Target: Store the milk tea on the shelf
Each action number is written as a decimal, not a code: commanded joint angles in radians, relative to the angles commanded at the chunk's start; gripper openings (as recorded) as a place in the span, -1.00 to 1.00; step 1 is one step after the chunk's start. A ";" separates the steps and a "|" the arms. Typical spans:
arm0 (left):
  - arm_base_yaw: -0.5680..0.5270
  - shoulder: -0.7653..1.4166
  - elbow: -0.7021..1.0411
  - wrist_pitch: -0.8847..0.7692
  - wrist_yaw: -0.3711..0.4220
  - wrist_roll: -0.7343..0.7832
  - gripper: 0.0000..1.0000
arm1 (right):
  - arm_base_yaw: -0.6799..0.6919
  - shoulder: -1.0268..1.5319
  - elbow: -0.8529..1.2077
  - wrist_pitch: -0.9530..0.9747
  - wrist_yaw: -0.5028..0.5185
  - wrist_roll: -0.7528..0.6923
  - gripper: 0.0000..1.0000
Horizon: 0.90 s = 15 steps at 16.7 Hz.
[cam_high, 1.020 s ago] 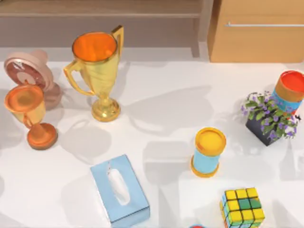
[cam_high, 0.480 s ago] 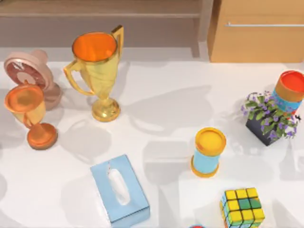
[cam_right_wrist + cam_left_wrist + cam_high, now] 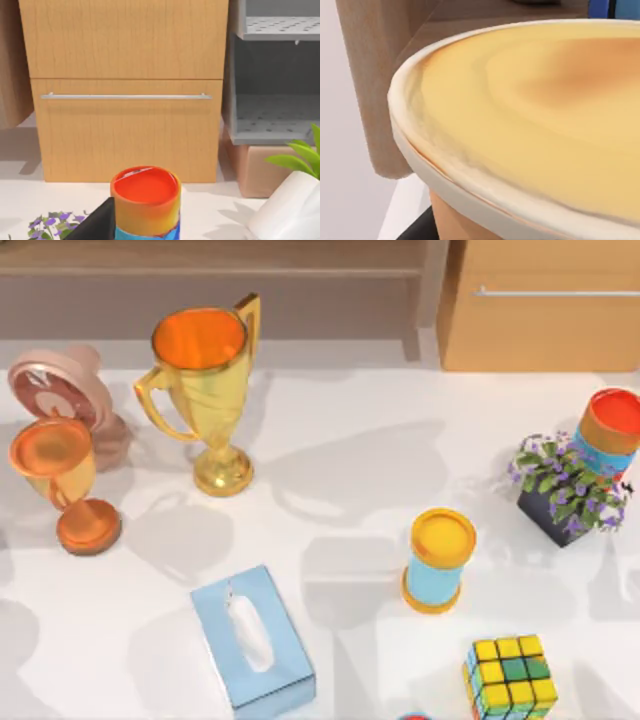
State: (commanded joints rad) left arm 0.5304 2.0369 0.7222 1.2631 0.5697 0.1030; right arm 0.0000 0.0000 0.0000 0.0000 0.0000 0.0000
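Observation:
The milk tea (image 3: 535,115), a peach-tan container with a pale rim, looms very close in the left wrist view. A dark finger (image 3: 417,227) of my left gripper lies against its side, so the gripper holds it. Behind it stands the brown wooden shelf (image 3: 370,75) with its upright side panel. In the top view the shelf (image 3: 210,260) runs along the table's far edge, with a darker recess beneath the board. A dark part of my right gripper (image 3: 95,225) shows beside the blue cylinder with the orange-red lid (image 3: 145,200).
On the table stand a large gold trophy (image 3: 205,390), a small trophy (image 3: 60,480), a pink fan (image 3: 60,390), a tissue box (image 3: 250,635), a yellow-lidded blue cylinder (image 3: 438,560), a flower pot (image 3: 565,495) and a cube (image 3: 510,675). A light cabinet (image 3: 540,305) is at the back right.
A shadow at the table's near left corner has grown in the top view. The things on the table have not moved.

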 joint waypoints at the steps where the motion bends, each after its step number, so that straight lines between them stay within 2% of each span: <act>1: -0.007 -0.036 0.012 -0.023 -0.019 0.013 -1.00 | 0.000 0.000 0.000 0.000 0.000 0.000 1.00; 8: -0.104 -0.224 0.089 -0.245 -0.226 0.027 -1.00 | 0.000 0.000 0.000 0.000 0.000 0.000 1.00; 10: -0.165 -0.242 0.116 -0.323 -0.284 0.011 -1.00 | 0.000 0.000 0.000 0.000 0.000 0.000 1.00; 15: -0.335 -0.303 0.239 -0.455 -0.369 -0.032 -1.00 | 0.000 0.000 0.000 0.000 0.000 0.000 1.00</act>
State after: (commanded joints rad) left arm 0.1951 1.7334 0.9613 0.8076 0.2003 0.0707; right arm 0.0000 0.0000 0.0000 0.0000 0.0000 0.0000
